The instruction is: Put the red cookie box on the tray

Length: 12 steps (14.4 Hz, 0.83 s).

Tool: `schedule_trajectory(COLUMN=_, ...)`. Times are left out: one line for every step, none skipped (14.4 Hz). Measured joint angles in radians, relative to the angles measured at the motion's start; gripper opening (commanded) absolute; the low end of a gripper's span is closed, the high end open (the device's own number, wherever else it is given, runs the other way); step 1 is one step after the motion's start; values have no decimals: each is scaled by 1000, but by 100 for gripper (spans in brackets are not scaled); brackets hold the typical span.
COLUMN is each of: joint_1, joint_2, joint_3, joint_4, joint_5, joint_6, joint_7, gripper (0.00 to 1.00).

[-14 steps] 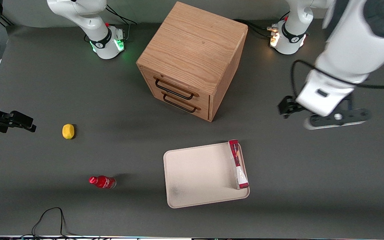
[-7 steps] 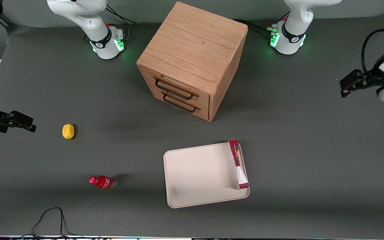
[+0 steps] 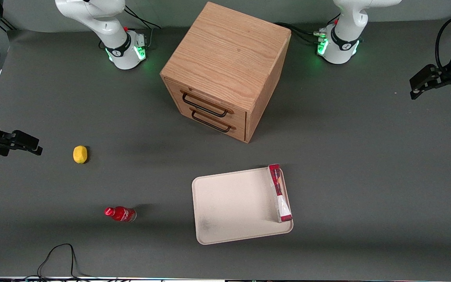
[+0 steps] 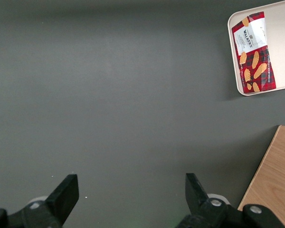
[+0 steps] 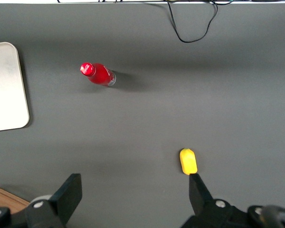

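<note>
One tray [image 3: 229, 203], box [image 3: 279, 192], cabinet [image 3: 225, 66], bottle [image 3: 120, 214], lemon [image 3: 80, 154].

The tray [image 4: 281, 90] and cabinet [image 4: 273, 180] are cut off at the wrist view's edge; the gripper [image 3: 425, 83] is partly cropped in front.

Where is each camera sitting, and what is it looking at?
Front view: high above the grey table, looking down at the big wooden two-drawer cabinet, the cream-white tray and both arms; the left gripper hangs at the working arm's end.
Left wrist view: on the working arm, looking down past its open fingers.
Right wrist view: on the parked arm, above a small red bottle and a yellow lump.
Front and left wrist views share the red cookie box on the tray.
</note>
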<state>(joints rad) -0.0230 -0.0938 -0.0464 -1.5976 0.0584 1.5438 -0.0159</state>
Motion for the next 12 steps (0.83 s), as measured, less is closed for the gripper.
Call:
schedule_trajectory(joint_1=-1, joint_2=1, joint_3=3, joint_4=-3, joint_5=0, joint_6=2, joint_7=0, gripper=100)
schedule_trajectory(joint_1=-4, joint_2=2, joint_3=10, joint_4=-6, joint_5=-2, joint_6=2, joint_7=0, gripper=100)
schedule_trajectory(joint_1=-10, joint_2=4, joint_3=23, joint_4=-8, joint_5=-5, joint_6=2, joint_7=0, gripper=100)
schedule_trajectory(joint_1=-20, joint_2=4, joint_3=43, joint_4=-11, joint_5=-12, joint_6=3, joint_7=0, gripper=100)
schedule_trajectory(joint_1=-27, joint_2=4, joint_3=62, joint_4=-14, joint_5=-20, joint_6=3, joint_7=1, gripper=100)
schedule_trajectory(joint_1=-29, joint_2=4, joint_3=72, joint_4=-16, joint_5=-25, joint_6=3, joint_7=4, gripper=100)
schedule_trajectory(joint_1=-29, joint_2=4, joint_3=78, joint_4=-17, joint_5=-28, joint_6=2, joint_7=6, gripper=100)
schedule_trajectory(joint_1=-29, joint_2=4, joint_3=78, joint_4=-17, joint_5=-30, joint_6=2, joint_7=7, gripper=100)
schedule_trajectory(joint_1=-29, joint_2=4, joint_3=75, joint_4=-17, joint_5=-32, joint_6=2, joint_7=8, gripper=100)
schedule_trajectory(joint_1=-29, joint_2=4, joint_3=71, joint_4=-17, joint_5=-33, joint_6=2, joint_7=8, gripper=100)
schedule_trajectory(joint_1=-29, joint_2=4, joint_3=68, joint_4=-17, joint_5=-33, joint_6=2, joint_7=8, gripper=100)
schedule_trajectory(joint_1=-29, joint_2=4, joint_3=65, joint_4=-17, joint_5=-33, joint_6=2, joint_7=8, gripper=100)
